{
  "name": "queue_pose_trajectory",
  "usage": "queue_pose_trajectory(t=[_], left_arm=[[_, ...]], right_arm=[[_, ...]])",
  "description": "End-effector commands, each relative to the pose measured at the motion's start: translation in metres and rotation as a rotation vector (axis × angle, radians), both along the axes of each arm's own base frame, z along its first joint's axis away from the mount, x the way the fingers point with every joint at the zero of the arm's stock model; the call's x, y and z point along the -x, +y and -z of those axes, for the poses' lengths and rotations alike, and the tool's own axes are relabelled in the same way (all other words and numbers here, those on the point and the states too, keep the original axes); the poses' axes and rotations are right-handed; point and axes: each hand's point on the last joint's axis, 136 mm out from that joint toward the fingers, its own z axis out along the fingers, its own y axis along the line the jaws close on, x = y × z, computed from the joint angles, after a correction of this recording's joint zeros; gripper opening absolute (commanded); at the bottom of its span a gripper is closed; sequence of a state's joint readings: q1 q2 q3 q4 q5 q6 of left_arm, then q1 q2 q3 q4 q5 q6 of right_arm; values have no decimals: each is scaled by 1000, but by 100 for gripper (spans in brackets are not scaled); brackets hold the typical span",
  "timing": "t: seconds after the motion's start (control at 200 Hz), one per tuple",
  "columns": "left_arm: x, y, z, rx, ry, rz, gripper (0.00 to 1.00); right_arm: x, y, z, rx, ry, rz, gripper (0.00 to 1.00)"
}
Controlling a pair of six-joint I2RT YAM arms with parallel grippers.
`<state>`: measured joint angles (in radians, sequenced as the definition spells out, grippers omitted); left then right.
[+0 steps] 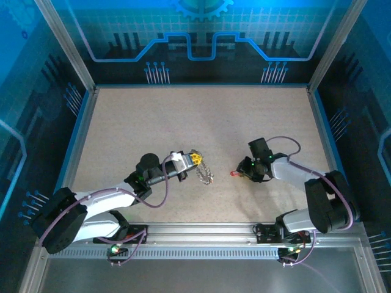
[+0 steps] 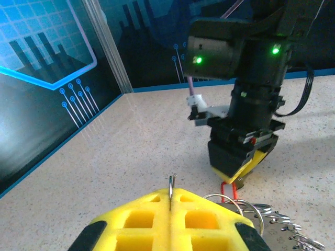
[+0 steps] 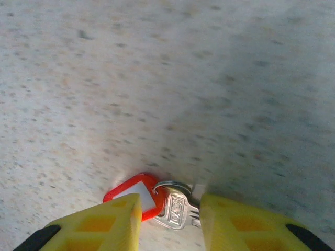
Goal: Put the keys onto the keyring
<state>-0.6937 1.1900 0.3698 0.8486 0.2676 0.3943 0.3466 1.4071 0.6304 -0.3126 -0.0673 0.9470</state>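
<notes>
1. Jaws of the left gripper (image 2: pixel 170 201) are shut tight on the thin edge of the keyring (image 1: pixel 205 173). Its silvery pieces hang in a bunch just beside the fingertips.
2. Jaws of the right gripper (image 3: pixel 171 205) stand partly open astride the key (image 3: pixel 157 201). The key lies on the table (image 1: pixel 201 116), with its red tag at one finger and its silvery blade touching the other. Whether the fingers actually press on it cannot be told.
3. Likely trouble: the key is small and flat. A squeeze could skid it along the table or catch only the tag, and the key would then dangle and turn.
4. The keyring is held by a sliver of its edge, so a push from the key could twist it or slip it out. The hanging pieces may also block the way in.
5. The two grippers are already near each other, and closing the gap carelessly could knock fingers together.
6. The left arm reaches forward and inward, with its gripper roughly level and aimed at its partner. The right arm folds in toward the centre, its wrist pointing steeply down and its fingertips at the table.
</notes>
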Motion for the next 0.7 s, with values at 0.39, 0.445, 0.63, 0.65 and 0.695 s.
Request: queue_pose_trajectory(t=[0.39, 0.445, 0.63, 0.65, 0.695], left_arm=[[-3, 9, -18, 27, -62, -50, 0], [-4, 9, -15, 20, -60, -54, 0], [-2, 12, -15, 29, -57, -61, 0], [-2, 12, -14, 25, -57, -62, 0], [-2, 13, -12, 20, -60, -66, 0]], right_arm=[[-6, 0, -33, 112, 94, 9, 41], [-10, 11, -42, 117, 98, 18, 40], [-11, 16, -35, 176, 159, 109, 43], [-10, 16, -33, 186, 169, 110, 44], [-11, 16, -31, 212, 185, 115, 44]])
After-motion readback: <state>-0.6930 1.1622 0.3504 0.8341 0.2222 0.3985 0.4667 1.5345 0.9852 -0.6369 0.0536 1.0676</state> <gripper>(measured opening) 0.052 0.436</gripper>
